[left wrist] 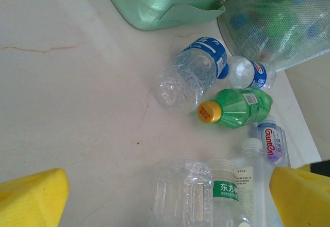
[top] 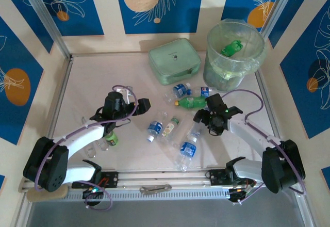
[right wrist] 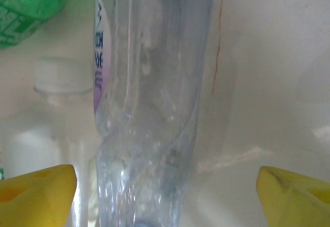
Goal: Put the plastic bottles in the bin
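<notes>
The plastic bottles (top: 153, 128) lie loose on the counter (top: 93, 82), most of them grouped near its middle. One green bottle (top: 232, 47) is already inside the bin (top: 219, 75).

At the left, the left jaws stand wide and hold nothing, with a small green bottle (top: 111, 139) near them. In the middle, a yellow-capped bottle (left wrist: 234, 106) lies just beside a clear blue-labelled one (left wrist: 193, 77).

Further right, the right jaws are also wide, one on each side of a clear crumpled bottle (right wrist: 149, 108), and they do not touch it. I judge that the step in hand is the grasp of this bottle.

To do it well, the jaws should be centred on its body and press gently, because the thin wall may fold and slip. A white-capped bottle (right wrist: 59, 82) lies close on the left and should stay outside the grip. The lift must then clear the bin's rim, at the far right.
</notes>
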Controlling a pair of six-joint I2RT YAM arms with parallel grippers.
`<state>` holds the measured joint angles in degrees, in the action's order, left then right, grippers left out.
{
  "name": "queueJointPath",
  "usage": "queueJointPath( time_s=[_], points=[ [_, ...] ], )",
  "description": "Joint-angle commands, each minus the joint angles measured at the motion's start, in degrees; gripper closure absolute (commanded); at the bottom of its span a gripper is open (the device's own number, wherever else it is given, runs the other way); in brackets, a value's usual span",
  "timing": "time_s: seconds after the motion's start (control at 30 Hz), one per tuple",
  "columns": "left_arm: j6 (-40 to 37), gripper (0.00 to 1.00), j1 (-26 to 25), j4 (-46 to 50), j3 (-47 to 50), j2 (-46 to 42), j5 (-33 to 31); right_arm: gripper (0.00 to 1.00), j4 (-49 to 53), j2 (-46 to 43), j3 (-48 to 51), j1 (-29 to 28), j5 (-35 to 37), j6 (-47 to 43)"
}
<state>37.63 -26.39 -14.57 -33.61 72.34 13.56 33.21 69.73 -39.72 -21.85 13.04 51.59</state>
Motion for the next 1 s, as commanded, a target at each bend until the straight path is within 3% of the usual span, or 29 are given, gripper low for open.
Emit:
queueJointPath(
  time_s=[0.0,0.5,0.97],
  points=[
    [-0.1,0.01,-0.5,-0.2,-1.6,0.1,0.9,0.12,-5.4,2.1,0.7,0.7,-3.2,0.5],
    [-0.1,0.01,-0.5,-0.3,-1.8,0.9,0.5,0.22,-8.9,7.1,2.6,0.6,-1.5,2.3],
    [0.1,0.01,-0.5,0.2,-1.4,0.1,0.0,0.4,-11.3,7.0,4.7,0.7,0.2,3.1]
  ],
)
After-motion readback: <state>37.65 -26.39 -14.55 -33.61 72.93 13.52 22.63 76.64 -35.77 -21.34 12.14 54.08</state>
